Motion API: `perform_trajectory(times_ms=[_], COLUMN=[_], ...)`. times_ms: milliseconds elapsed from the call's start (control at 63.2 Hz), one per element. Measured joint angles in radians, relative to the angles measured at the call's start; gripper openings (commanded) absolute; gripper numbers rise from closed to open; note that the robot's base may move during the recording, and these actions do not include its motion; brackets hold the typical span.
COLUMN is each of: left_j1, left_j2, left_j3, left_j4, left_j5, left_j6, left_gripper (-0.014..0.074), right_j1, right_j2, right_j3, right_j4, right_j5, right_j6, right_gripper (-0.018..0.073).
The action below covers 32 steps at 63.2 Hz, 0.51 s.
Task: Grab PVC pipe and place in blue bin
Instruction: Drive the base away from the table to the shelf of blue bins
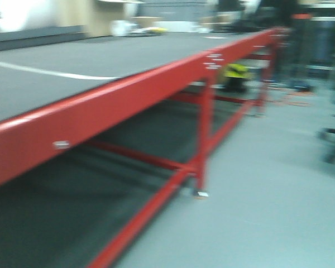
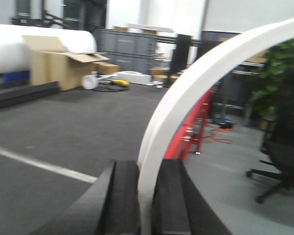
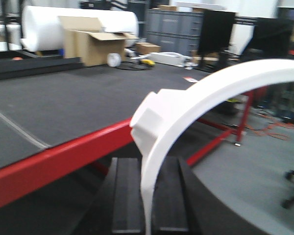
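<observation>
My left gripper [image 2: 146,188] is shut on a white curved PVC pipe piece [image 2: 196,83] that arches up and to the right out of the black pads. My right gripper [image 3: 148,193] is shut on a second white curved PVC pipe piece [image 3: 210,90], which has a stepped block at its bend. Both grippers are held beside the long red-framed table [image 1: 128,95] with its dark grey top. The blue bin is out of view. No gripper shows in the front view.
An open cardboard box [image 3: 90,44] and a large white roll [image 3: 44,24] stand beyond the table's far side. An office chair [image 2: 284,152] stands on the grey floor to the right. Grey cabinets [image 3: 174,32] line the back wall. A white line [image 1: 44,71] crosses the tabletop.
</observation>
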Motion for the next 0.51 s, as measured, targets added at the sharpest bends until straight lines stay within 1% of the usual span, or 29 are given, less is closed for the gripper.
perform_trajectory(times_ms=[506], left_j1=[0.0], left_j2=[0.0], left_j3=[0.0], left_j4=[0.0], left_j5=[0.0], left_j6=[0.0], left_gripper=[-0.0111], right_j1=[0.0], right_j2=[0.0], right_j3=[0.0], right_j4=[0.0], right_j5=[0.0], right_j6=[0.0], right_gripper=[-0.0162])
